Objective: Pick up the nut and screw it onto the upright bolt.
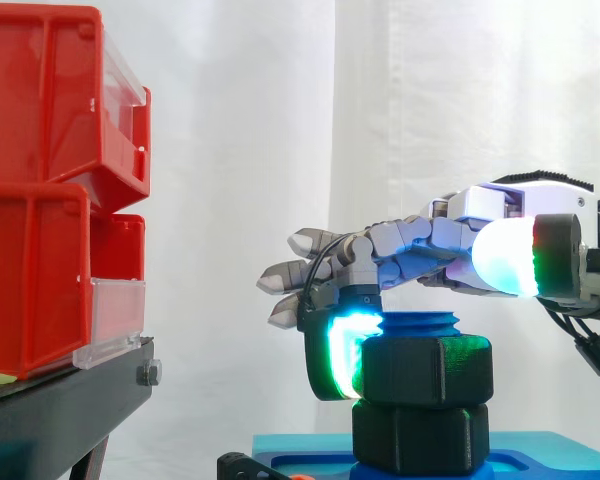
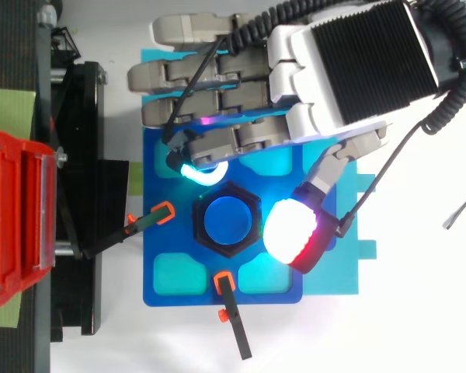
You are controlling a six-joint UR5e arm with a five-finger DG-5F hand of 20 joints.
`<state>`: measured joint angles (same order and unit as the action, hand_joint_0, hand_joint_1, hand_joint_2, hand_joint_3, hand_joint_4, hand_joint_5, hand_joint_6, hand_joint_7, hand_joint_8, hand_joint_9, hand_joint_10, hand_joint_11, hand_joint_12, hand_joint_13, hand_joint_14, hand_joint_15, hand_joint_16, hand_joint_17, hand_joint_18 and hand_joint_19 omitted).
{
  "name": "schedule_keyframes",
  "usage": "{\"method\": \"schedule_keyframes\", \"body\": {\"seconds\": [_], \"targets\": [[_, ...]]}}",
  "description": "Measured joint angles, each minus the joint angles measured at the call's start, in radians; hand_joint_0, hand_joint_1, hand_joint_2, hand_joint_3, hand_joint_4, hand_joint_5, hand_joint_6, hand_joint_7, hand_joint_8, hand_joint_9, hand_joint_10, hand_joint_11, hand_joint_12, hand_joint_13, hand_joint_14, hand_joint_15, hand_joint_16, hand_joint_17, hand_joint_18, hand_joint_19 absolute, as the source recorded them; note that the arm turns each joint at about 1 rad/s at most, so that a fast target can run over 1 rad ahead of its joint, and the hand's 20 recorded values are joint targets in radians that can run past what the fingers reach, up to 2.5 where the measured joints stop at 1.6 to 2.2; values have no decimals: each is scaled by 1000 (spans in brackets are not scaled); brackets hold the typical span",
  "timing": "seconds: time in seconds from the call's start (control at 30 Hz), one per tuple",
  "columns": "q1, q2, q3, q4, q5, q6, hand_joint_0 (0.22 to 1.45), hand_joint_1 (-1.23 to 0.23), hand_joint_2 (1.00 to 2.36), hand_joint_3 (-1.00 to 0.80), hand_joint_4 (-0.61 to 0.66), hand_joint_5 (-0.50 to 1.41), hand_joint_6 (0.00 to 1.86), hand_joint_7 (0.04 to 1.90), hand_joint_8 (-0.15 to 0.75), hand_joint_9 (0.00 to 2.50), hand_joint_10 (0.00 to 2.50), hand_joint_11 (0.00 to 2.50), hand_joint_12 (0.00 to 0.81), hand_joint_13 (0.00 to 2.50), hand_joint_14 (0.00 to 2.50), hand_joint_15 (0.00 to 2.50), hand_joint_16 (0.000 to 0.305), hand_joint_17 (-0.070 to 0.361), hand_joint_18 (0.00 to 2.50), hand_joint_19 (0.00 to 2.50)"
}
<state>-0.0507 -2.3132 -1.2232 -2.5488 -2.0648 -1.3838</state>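
The nut (image 1: 430, 370) is on the upright bolt (image 2: 229, 221) and well down it; in the side view a short run of blue thread shows above it, and its underside meets, or very nearly meets, the black hex base (image 1: 420, 435) below. The hand (image 1: 430, 240) is partly closed on the nut: one finger curls down with its glowing pad (image 1: 340, 360) against the nut's flank on the bin side; the rest reach out straight above it; the thumb (image 1: 505, 255) stands on the opposite side but looks higher than the nut, and I cannot tell whether it touches.

The main risk is a slip. With one pad pushing and no sure counter-hold, the finger could ride off a hex corner and spin free, leaving the nut short of tight. If the nut is seated, more turning would only load the finger or jam the thread. A sideways shove could also shift the blue plate (image 2: 159, 186) should the orange-tipped clamps (image 2: 163, 211) give. The red bins (image 1: 40, 200) stand well apart and look safe.
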Motion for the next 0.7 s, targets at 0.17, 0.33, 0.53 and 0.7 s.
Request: {"method": "schedule_keyframes", "body": {"seconds": [0.17,0.33,0.53,0.7], "targets": [[-4,0,0,0,0,-1,496,-87,1000,-500,198,-18,510,1408,269,573,0,0,311,235,0,0,40,89,0,0],[-7,0,0,1,-1,-6,491,-80,1000,-500,224,-80,504,1156,248,517,0,0,317,215,0,0,40,91,0,0],[-8,0,0,3,-1,-10,476,-64,1000,-500,210,-148,503,801,226,410,0,0,327,151,0,0,44,98,0,0],[-11,0,0,13,-3,-13,470,-59,1000,-500,189,-169,502,696,214,368,0,0,327,115,0,0,45,101,0,0]]}}
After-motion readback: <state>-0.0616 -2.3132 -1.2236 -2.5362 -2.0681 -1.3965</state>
